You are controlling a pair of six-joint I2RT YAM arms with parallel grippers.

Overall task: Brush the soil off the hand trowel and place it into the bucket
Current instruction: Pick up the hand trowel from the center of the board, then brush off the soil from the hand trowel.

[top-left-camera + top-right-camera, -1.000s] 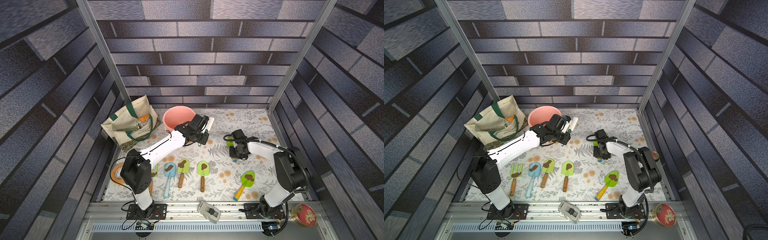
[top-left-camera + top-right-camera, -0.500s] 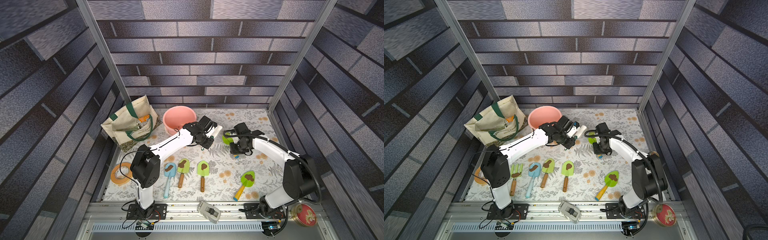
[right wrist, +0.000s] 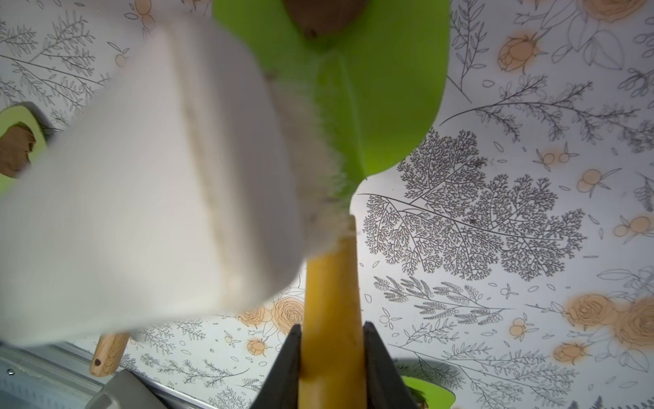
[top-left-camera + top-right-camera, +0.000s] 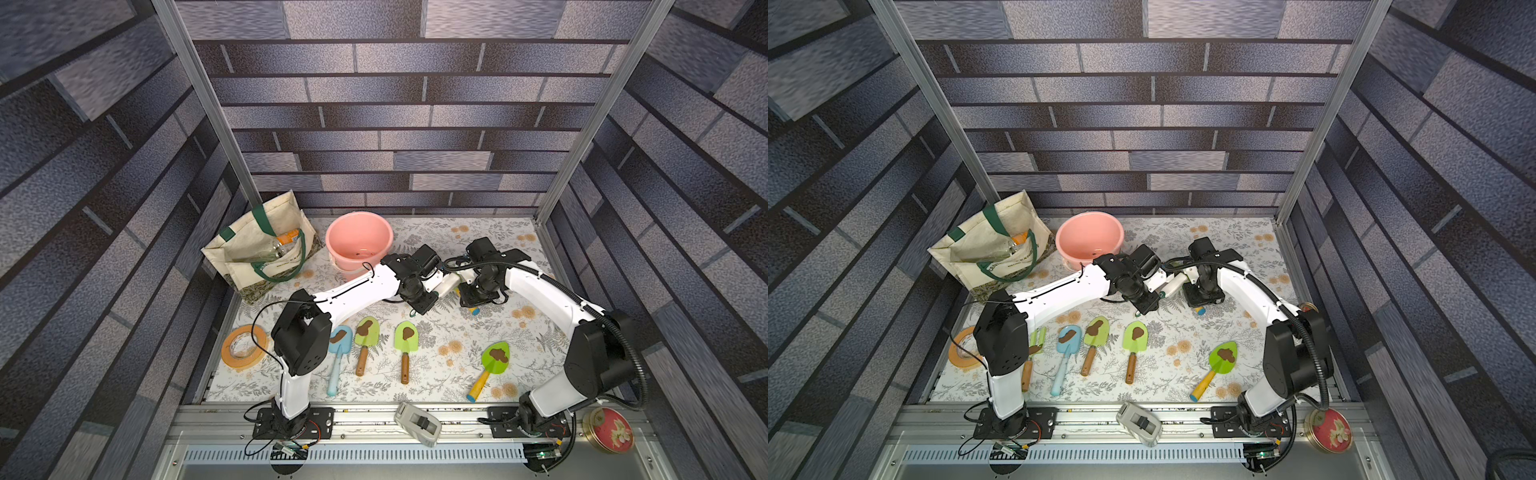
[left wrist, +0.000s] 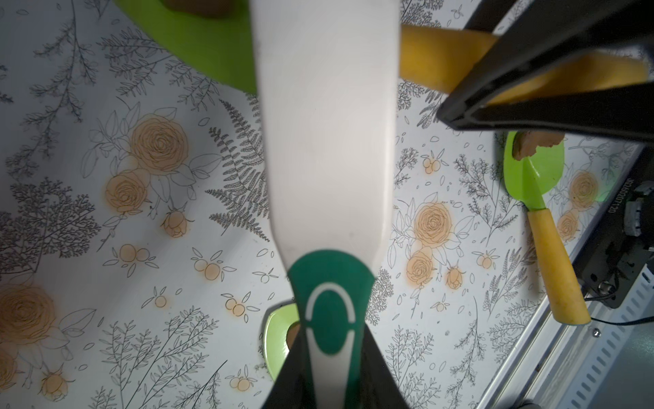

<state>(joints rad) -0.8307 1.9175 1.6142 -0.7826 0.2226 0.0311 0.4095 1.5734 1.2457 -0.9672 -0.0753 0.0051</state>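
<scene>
The left arm has swung inward since a second ago. The left gripper [image 5: 331,354] has come away from the bucket's side, the right gripper [image 3: 332,354] has risen from the mat, and the two now meet mid-table.

Nearest, on the front rail, lie a grey device [image 4: 417,423] and a red tin [image 4: 609,430]. Beyond them, on the floral mat [image 4: 449,374], a row of trowels [image 4: 406,336] lies flat, each blade carrying a soil [image 4: 498,354] blob. A tape roll [image 4: 244,345] sits at the row's left end.

Mid-table, the right gripper's fingers [image 3: 286,364] pinch the yellow handle of the hand trowel [image 3: 382,88], which is held above the mat and outside the bucket. A brown blob is on its green blade. The left gripper's fingers [image 5: 382,375] are clamped on the green-ended handle of the brush [image 5: 325,124]. The brush is blurred in the right wrist view, with its bristles against the blade near the neck.

Farthest back, the bucket [image 4: 353,232] stands upright beside the tote bag [image 4: 266,245].
</scene>
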